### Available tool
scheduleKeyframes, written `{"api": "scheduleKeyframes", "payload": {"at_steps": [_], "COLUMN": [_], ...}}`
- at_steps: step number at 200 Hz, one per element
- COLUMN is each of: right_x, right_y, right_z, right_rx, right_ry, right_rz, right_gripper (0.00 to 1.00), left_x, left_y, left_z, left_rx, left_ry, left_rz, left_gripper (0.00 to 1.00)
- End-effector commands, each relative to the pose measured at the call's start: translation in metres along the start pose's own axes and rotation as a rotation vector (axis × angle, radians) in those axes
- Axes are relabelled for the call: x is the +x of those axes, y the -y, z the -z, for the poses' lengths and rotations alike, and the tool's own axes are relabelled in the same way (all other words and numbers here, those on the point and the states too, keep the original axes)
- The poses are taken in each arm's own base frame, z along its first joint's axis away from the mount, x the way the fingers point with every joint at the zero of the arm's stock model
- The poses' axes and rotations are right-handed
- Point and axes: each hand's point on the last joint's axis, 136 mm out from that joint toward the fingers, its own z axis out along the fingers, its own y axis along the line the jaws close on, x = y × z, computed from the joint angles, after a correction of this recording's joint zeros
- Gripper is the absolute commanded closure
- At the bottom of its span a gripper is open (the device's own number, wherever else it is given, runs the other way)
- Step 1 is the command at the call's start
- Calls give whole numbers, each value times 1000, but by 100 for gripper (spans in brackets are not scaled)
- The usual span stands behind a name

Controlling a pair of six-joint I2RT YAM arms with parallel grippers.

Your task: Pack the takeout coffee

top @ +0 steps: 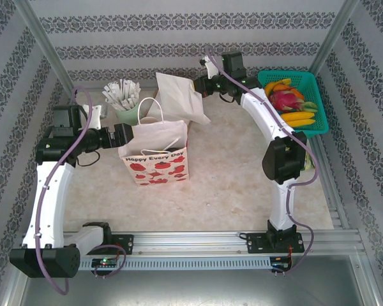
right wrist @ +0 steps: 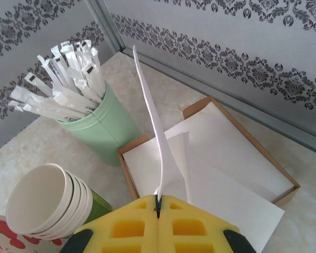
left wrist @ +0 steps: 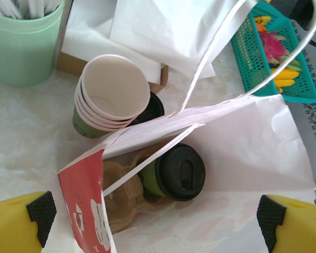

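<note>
The takeout coffee (left wrist: 174, 171), an olive-green cup with a black lid, leans inside the open white paper bag (left wrist: 242, 153), in a brown cardboard holder (left wrist: 118, 195). My left gripper (left wrist: 155, 213) hovers over the bag's mouth, open, with its yellow fingers (left wrist: 21, 224) wide on either side and nothing between them. From above, the bag (top: 154, 156) stands left of centre with the left gripper (top: 124, 137) at its left edge. My right gripper (right wrist: 158, 203) is shut on a white paper sheet (right wrist: 152, 121), lifted above the box of sheets (right wrist: 216, 153). From above, this gripper (top: 201, 86) is behind the bag.
A stack of lidless cups (left wrist: 108, 95) lies tilted just behind the bag. A pale green cup of white sticks (top: 124, 102) stands at the back left. A teal basket of fruit (top: 293, 102) sits at the back right. Metal posts and patterned walls close the table in.
</note>
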Motion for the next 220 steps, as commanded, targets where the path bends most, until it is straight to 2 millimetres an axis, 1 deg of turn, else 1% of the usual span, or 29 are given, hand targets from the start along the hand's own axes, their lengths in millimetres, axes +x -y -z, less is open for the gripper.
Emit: {"api": "scheduleKeyframes", "payload": {"at_steps": [1, 15, 31, 50, 58, 72, 91, 106, 129, 142, 161, 172, 185, 194, 202, 220], "right_x": [-33, -29, -22, -23, -26, -37, -54, -69, -90, -95, -100, -98, -94, -88, -80, -62], "right_y": [-20, -17, -13, -23, -31, -44, -55, -63, -75, -85, -104, -116, -135, -149, -164, -196], "right_z": [18, 13, 4, 2, 2, 8, 16, 26, 50, 65, 95, 113, 136, 151, 164, 193], "right_rx": [-25, -22, -35, -71, -86, -92, -93, -97, -84, -83, -81, -83, -106, -133, -164, -220], "right_ry": [80, 65, 41, 39, 42, 60, 90, 123, 170, 179, 193, 201, 208, 203, 194, 166], "right_rz": [20, 14, -10, -14, 0, 32, 47, 49, 76, 106, 177, 223, 293, 346, 401, 523], "right_gripper": [100, 100, 100, 100, 100, 100, 100, 100, 100, 100, 100, 100, 100, 100, 100, 100], "left_x": [-16, -18, -18, -15, -14, -15, -18, -20, -22, -24, -25, -24, -21, -19, -16, -8], "left_y": [16, 18, 14, 10, 10, 9, 8, 8, 6, 1, -14, -18, -20, -19, -17, -1], "left_z": [11, 11, 8, 5, 5, 6, 9, 12, 15, 15, 17, 19, 19, 18, 14, 6], "left_rx": [61, 70, 62, 51, 48, 42, 26, 17, -5, -40, -128, -152, -165, -157, -134, -27], "left_ry": [79, 95, 95, 87, 88, 95, 114, 129, 150, 156, 147, 132, 115, 97, 77, 41], "left_rz": [-108, -122, -120, -114, -114, -120, -130, -141, -150, -136, -73, -36, 8, 25, 28, -9], "left_gripper": [0, 0, 0, 0, 0, 0, 0, 0, 0, 0, 0, 0, 0, 0, 0, 0]}}
